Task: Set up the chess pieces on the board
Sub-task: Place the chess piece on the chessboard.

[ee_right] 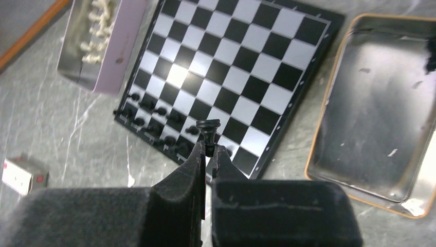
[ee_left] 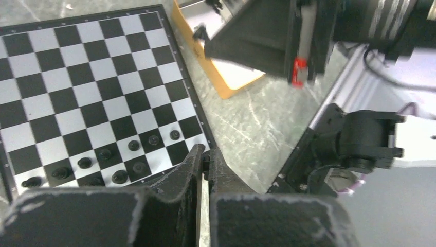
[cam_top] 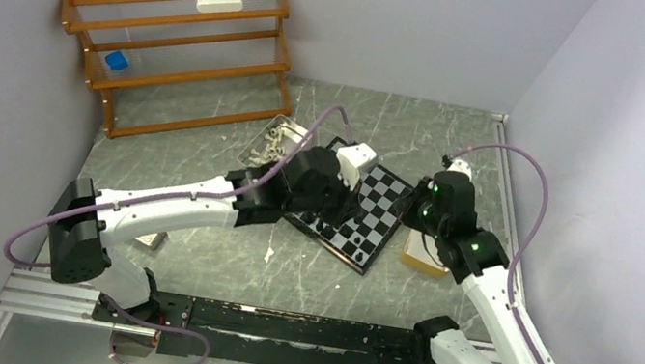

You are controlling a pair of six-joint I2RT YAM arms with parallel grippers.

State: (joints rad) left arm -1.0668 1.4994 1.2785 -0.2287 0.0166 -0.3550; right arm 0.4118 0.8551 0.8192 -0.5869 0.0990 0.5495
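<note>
The board lies mid-table, checked black and white. Several black chess pieces stand in its two near rows, also seen in the right wrist view. My left gripper hangs at the board's near corner with its fingers pressed together on a small black piece pinched at the tips. My right gripper hovers above the board, shut on a black chess piece that sticks out past its tips. From above, both grippers sit over the board, left and right.
A tin of cream-white pieces sits at the board's left edge. An empty orange-rimmed tin lies to its right. A wooden rack stands far left. A small box and one white piece lie on the table.
</note>
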